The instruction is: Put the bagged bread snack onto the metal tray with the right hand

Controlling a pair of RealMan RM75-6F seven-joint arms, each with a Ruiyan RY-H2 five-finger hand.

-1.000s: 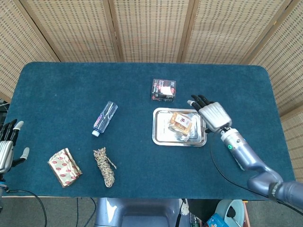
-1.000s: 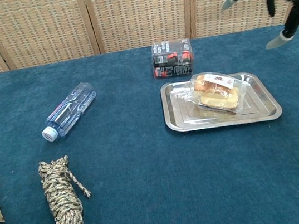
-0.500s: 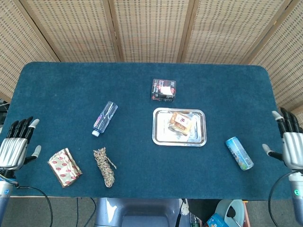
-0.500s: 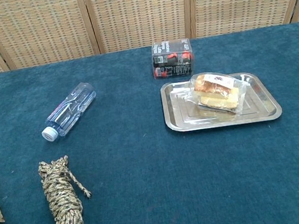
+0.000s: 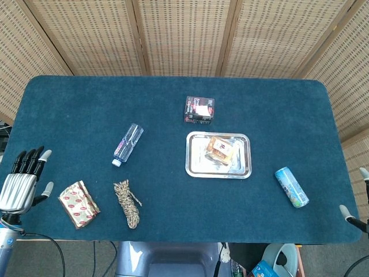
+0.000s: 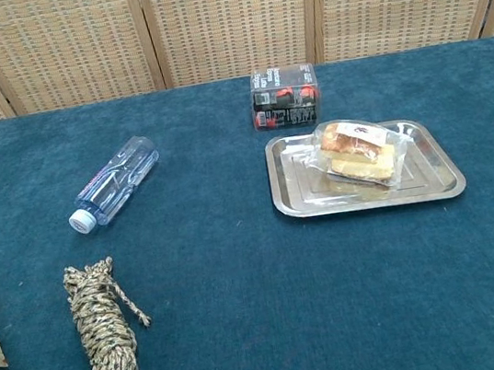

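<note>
The bagged bread snack (image 5: 221,150) (image 6: 360,151) lies on the metal tray (image 5: 190,157) (image 6: 297,198), right of the table's middle. Nothing touches it. Of my right hand (image 5: 353,202) only two spread fingertips show, at the right edge of the head view beyond the table's front right corner and far from the tray. It holds nothing that I can see. My left hand (image 5: 20,180) hovers over the table's left front corner with its fingers straight and apart, empty. The chest view shows neither hand.
A black box (image 5: 199,109) (image 6: 283,97) stands just behind the tray. A blue can (image 5: 290,187) lies to the tray's right front. A water bottle (image 5: 128,143) (image 6: 113,180), a coiled rope (image 5: 127,202) (image 6: 101,328) and a gold snack pack (image 5: 79,203) lie at the left.
My right hand has pulled away from beside the tray to the right edge of the head view, uncovering the can. The left hand has shifted slightly. The bread stays on the tray.
</note>
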